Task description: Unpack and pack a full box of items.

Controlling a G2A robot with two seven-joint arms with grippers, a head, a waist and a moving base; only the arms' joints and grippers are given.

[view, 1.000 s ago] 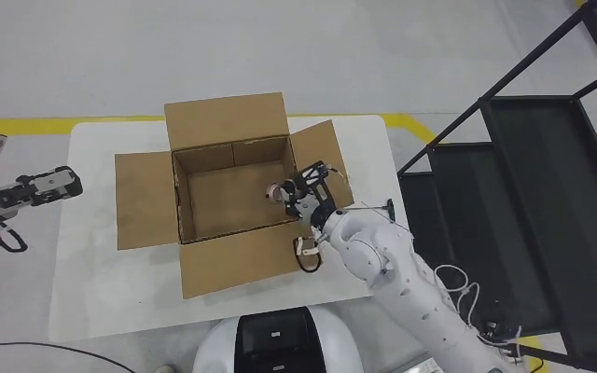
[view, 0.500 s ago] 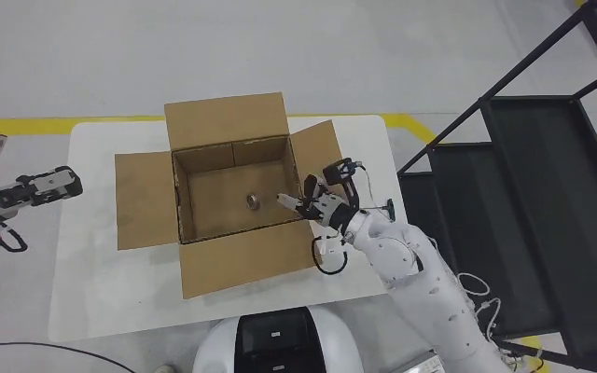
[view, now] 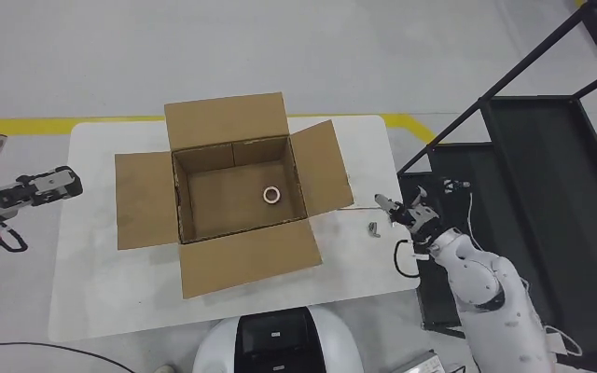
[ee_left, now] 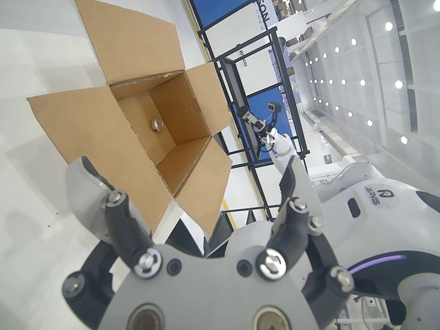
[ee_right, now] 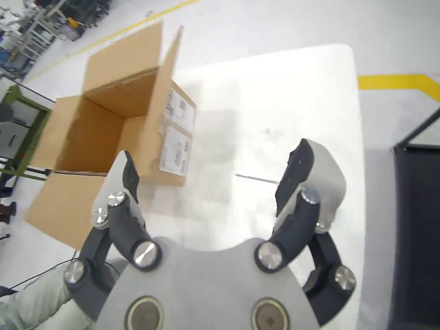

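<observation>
1. Hazard, box shift: the box (view: 145,200) is judged light, with little in it. It could be pushed across the worktop (view: 93,280) if a wall or an outspread flap were struck on the way in.
2. Hazard, missed grasp: the ring (view: 271,194) is small and lies low on the box floor. It could be nudged aside or set rolling by a pinch placed off centre.
3. Hazard, loose parts: a thin rod (view: 359,210) and a small grey piece (view: 372,229) lie near the right pincer (view: 399,200). They could be swept off the worktop edge by a low pass.
4. Box: brown corrugated card, all four flaps folded outward, printed labels on one outer wall. It is set near the middle of the worktop.
5. Ring: pale and round, lying flat on the box floor toward the right-hand wall, clear of it.
6. Right pincer: spread wide, nothing held, placed just inside the worktop's right edge.
7. Left pincer (view: 70,183): spread, nothing held, placed at the worktop's left edge, well apart from the box.
</observation>
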